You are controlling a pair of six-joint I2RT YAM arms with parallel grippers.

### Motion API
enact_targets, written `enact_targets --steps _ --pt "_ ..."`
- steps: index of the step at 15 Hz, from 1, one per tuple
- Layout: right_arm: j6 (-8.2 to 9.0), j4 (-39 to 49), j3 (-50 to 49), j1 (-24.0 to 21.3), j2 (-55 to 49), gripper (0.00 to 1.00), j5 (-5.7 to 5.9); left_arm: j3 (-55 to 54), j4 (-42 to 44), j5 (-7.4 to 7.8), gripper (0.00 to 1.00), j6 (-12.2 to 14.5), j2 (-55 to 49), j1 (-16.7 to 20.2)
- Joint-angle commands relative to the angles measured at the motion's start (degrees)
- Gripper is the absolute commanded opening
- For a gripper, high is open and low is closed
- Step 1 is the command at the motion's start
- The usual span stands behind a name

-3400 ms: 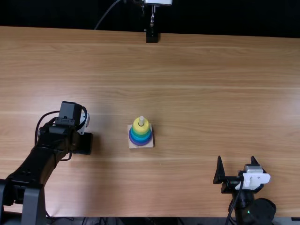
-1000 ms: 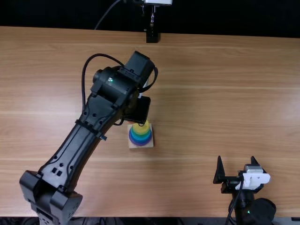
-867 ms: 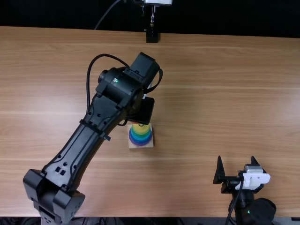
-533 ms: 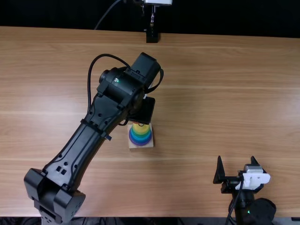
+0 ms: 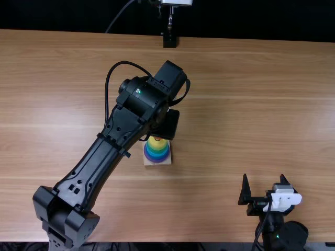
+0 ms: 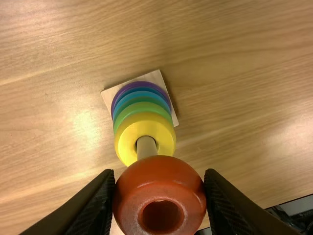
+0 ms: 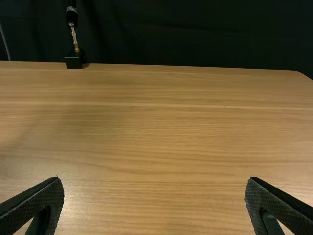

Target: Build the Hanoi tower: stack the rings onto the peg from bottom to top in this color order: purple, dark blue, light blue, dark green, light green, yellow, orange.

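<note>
Held near and right above the table (image 5: 209, 209), the right gripper (image 5: 264, 178) has its fingers spread with nothing between them, well apart from the tower. Farther in, left of the middle, the square base (image 6: 155, 77) carries the stacked rings, purple (image 6: 142, 84) lowest and yellow (image 6: 126, 142) on top. The peg (image 6: 146, 148) rises upright through them; its tip is hidden. Above the stack, the left gripper (image 6: 160, 172) pinches the orange ring (image 6: 160, 177) at two opposite sides, its hole facing up. The coming move, I judge, turns on setting that hole over the peg before lowering; whether they line up, I cannot tell. The left arm is the nearer. I can make out no writing on rings or base.
</note>
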Motion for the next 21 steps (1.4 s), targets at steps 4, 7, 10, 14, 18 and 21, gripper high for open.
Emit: enact_targets --steps 4,7,10,14,18,21 --pt "-0.22 -4.1 -3.6 -0.4 -0.7 1.00 -0.50 1.1 -0.1 0.27 0.07 -0.9 1.2 -0.2" --pt "-0.22 -4.1 -3.6 -0.4 -0.7 1.00 -0.50 1.0 -0.1 0.27 0.08 -0.7 1.2 0.2" --pt "-0.22 -4.1 -3.6 -0.4 -0.7 1.00 -0.50 0.9 -0.1 0.27 0.08 -0.7 1.2 0.5" --pt "-0.22 -4.1 -3.6 -0.4 -0.7 1.00 -0.50 0.0 0.0 0.27 0.07 -0.6 1.2 1.0" --pt "-0.22 -4.1 -3.6 -0.4 -0.7 1.00 -0.50 -1.2 0.0 0.27 0.08 -0.6 1.2 1.6" --pt "-0.22 -4.1 -3.6 -0.4 -0.7 1.00 -0.50 -1.6 0.0 0.27 0.40 -0.6 1.2 1.9"
